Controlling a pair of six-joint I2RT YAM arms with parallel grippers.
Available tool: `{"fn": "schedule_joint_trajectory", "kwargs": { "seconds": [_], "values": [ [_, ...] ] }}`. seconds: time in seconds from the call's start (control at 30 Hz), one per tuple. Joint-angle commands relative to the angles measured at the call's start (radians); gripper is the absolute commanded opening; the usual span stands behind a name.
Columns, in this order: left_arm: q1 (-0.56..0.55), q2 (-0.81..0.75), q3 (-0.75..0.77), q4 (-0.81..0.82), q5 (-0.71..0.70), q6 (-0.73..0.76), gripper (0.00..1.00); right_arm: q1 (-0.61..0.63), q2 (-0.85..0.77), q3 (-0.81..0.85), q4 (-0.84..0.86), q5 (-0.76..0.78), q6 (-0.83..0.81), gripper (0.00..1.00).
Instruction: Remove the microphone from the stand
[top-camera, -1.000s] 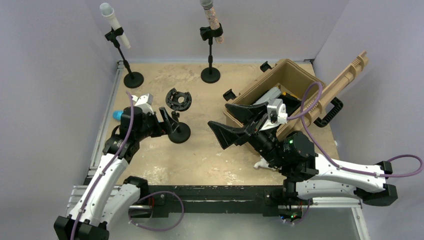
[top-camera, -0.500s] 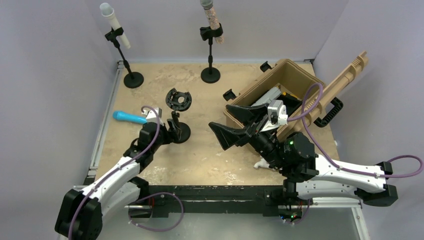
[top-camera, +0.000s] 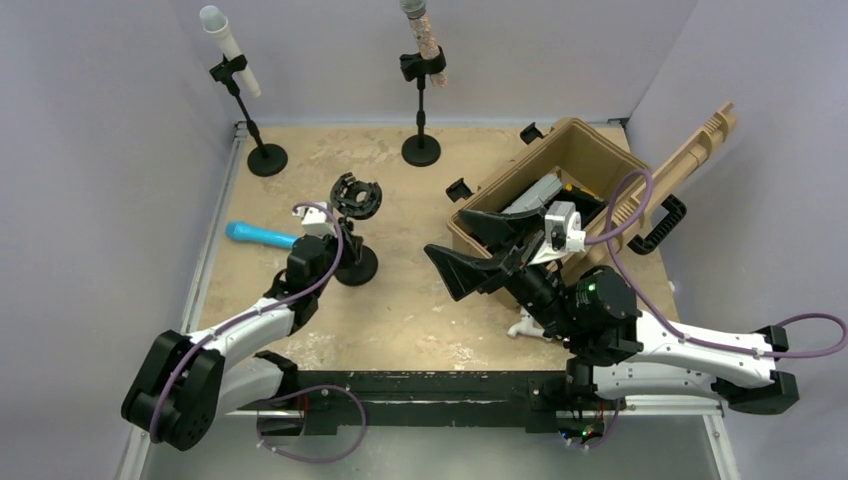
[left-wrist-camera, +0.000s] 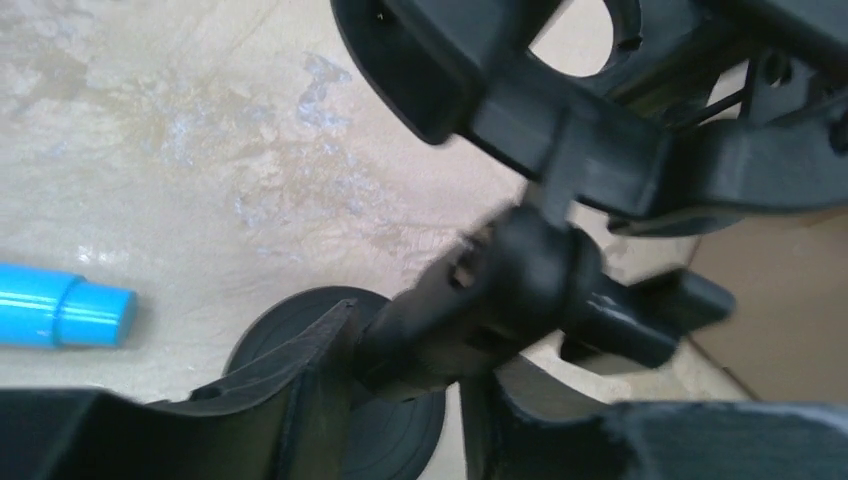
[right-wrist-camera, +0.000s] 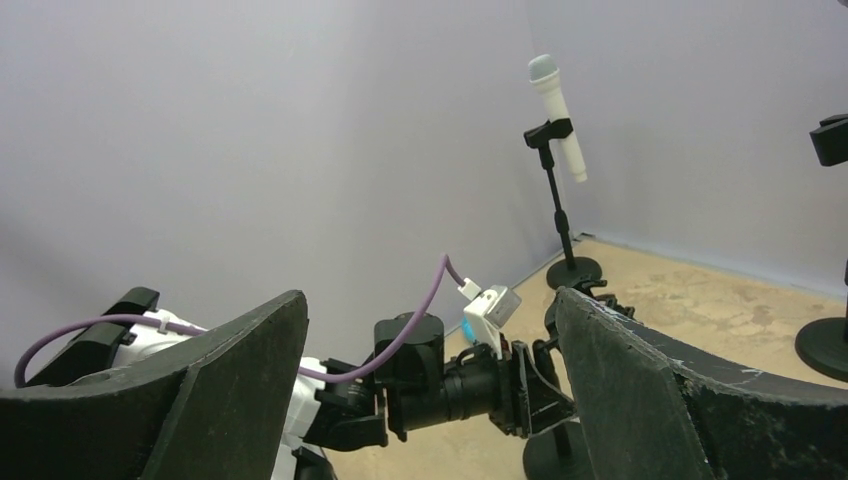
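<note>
Blue microphone laid flat beside the short stand

The microphone is seen lying on the table left of the stand, apart from its clip. The stand's neck is straddled by the left gripper, fingers narrowly parted; whether they press it cannot be told. To the stand's right, the right gripper is held spread wide, grasping nothing.

Our left arm and right arm wear white shells over round black joints. Purple cables loop to white wrist cameras. The right gripper has broad black wedge fingers.
</note>
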Motion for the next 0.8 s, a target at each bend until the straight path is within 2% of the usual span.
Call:
{"fn": "schedule_joint_trajectory", "kwargs": {
  "seconds": [0.0, 0.1, 0.23, 0.4, 0.5, 0.6, 0.77],
  "values": [
    [-0.004, 0.005, 0.019, 0.142, -0.035, 0.042, 0.3, 0.004, -0.02, -0.006, 0.031, 0.012, -0.002, 0.92],
    [-0.004, 0.015, 0.046, 0.13, -0.052, 0.055, 0.15, 0.004, -0.013, -0.001, 0.032, 0.006, -0.005, 0.93],
    [-0.004, 0.039, 0.083, 0.129, -0.086, 0.076, 0.01, 0.004, -0.009, 0.002, 0.031, 0.002, -0.006, 0.93],
    [-0.003, 0.081, 0.179, 0.076, -0.158, 0.124, 0.0, 0.004, -0.019, -0.003, 0.031, 0.007, -0.011, 0.92],
    [0.012, 0.121, 0.287, 0.029, -0.211, 0.178, 0.0, 0.004, -0.026, -0.005, 0.025, 0.012, -0.014, 0.93],
    [0.079, 0.177, 0.384, 0.008, -0.121, 0.159, 0.0, 0.004, -0.035, -0.009, 0.018, 0.022, -0.015, 0.92],
    [0.118, 0.328, 0.5, 0.092, -0.109, 0.211, 0.0, 0.004, -0.063, -0.017, 0.01, 0.041, -0.018, 0.92]
  ]
}}
